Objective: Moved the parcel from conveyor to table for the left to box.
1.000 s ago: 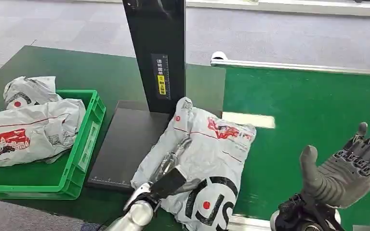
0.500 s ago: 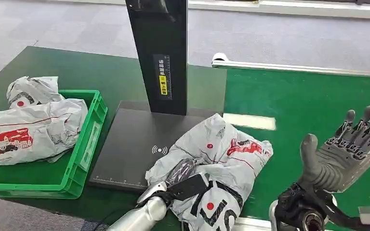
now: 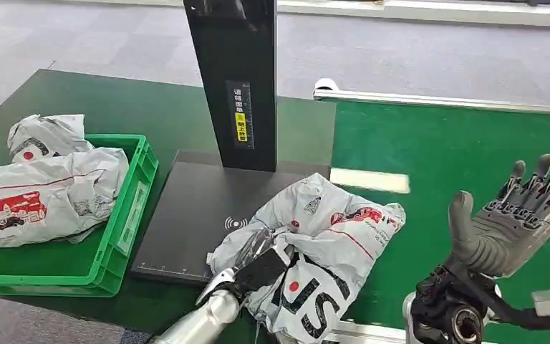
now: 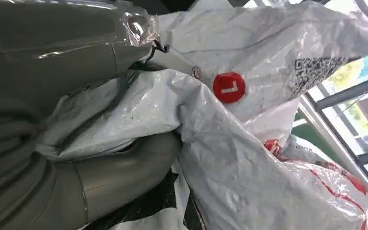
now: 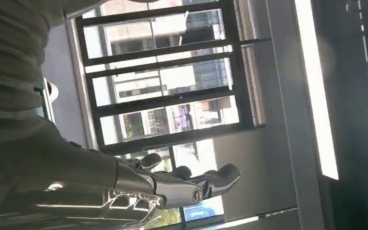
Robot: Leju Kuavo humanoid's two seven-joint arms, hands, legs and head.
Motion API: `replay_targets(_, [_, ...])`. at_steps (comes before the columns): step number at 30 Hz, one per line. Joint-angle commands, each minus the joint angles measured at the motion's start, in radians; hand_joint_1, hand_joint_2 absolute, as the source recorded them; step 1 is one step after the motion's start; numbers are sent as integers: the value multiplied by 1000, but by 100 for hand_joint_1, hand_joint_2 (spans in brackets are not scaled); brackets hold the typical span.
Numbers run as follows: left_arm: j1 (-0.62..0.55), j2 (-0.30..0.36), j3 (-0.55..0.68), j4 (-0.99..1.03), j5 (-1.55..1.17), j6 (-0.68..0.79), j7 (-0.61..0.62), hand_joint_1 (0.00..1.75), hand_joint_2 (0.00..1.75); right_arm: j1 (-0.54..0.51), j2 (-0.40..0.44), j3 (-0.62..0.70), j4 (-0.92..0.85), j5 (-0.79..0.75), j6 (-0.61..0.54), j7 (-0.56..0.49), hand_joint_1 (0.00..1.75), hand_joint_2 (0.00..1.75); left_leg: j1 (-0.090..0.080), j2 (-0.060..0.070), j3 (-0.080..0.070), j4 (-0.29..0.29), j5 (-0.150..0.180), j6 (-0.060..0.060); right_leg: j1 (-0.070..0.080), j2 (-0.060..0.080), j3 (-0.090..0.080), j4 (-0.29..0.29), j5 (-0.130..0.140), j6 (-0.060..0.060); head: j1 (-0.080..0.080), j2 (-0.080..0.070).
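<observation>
In the lower centre of the head view, the left hand (image 3: 247,271) grips the crumpled white parcel (image 3: 329,244), fingers dug into its plastic; the left wrist view shows the thumb (image 4: 124,167) pressed under a fold. The parcel lies partly on the black scanner plate (image 3: 193,211) and partly on the green tabletop (image 3: 114,107), below the black upright post (image 3: 236,79). At lower right, the right hand (image 3: 508,222) is raised, palm open, fingers spread, holding nothing. At left, a green crate (image 3: 125,222) holds other white parcels (image 3: 43,190).

Even indoor light — sharp head view.
Glare patch on the green conveyor (image 3: 369,180); bright windows (image 5: 163,86) backlight the right wrist view.
</observation>
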Motion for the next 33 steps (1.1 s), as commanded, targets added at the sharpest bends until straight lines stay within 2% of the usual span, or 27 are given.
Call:
replay_targets(1, [76,73,65,-218,48,99,-69,175,175,-20,-5,-27,70,-1,-17,5,0,175,0,2,0,-1,0,0,0,3,-1,-1,1,0,0,0])
replay_targets(4, [218,195,71,-776,67,180,-24,175,175,31,-4,-45,57,-11,-15,-17,0,175,0,5,-3,-1,0,0,1,5,-4,-1,2,-1,0,0])
replay_targets(7, [313,254,158,-1110,85,256,-53,175,175,59,10,-61,52,-6,-2,-28,0,175,1,4,-5,0,0,0,1,4,-7,0,1,-1,0,0])
replay_targets(9, [326,267,170,-1146,93,244,-35,175,175,62,12,-62,50,-5,1,-30,0,175,1,6,-5,0,-1,-1,1,6,-8,0,1,-1,0,0])
replay_targets(23, [321,248,163,-1090,88,251,-68,175,175,57,13,-62,50,-4,0,-30,0,175,0,3,-5,-3,1,0,0,2,-6,-2,1,-2,0,0])
replay_targets(24, [337,246,189,-1126,123,308,-120,175,175,71,16,-67,41,-5,-7,-29,0,175,0,2,-5,-2,0,0,0,2,-6,-1,0,-1,0,0])
replay_targets(27, [373,266,266,-1219,165,371,-125,175,175,111,13,-75,29,-7,-17,-25,0,175,0,3,-5,-1,-1,0,0,3,-6,-1,-1,-1,0,0])
replay_targets(29, [367,264,327,-1221,251,356,-125,175,175,120,13,-79,38,-14,-6,-23,0,175,1,4,-4,-2,-1,0,1,3,-6,-1,0,-1,0,0])
replay_targets(33, [298,224,544,-1113,366,289,-103,175,175,111,7,-85,64,-9,-2,-10,0,175,1,3,-4,-3,1,0,1,2,-5,-3,0,-2,0,0])
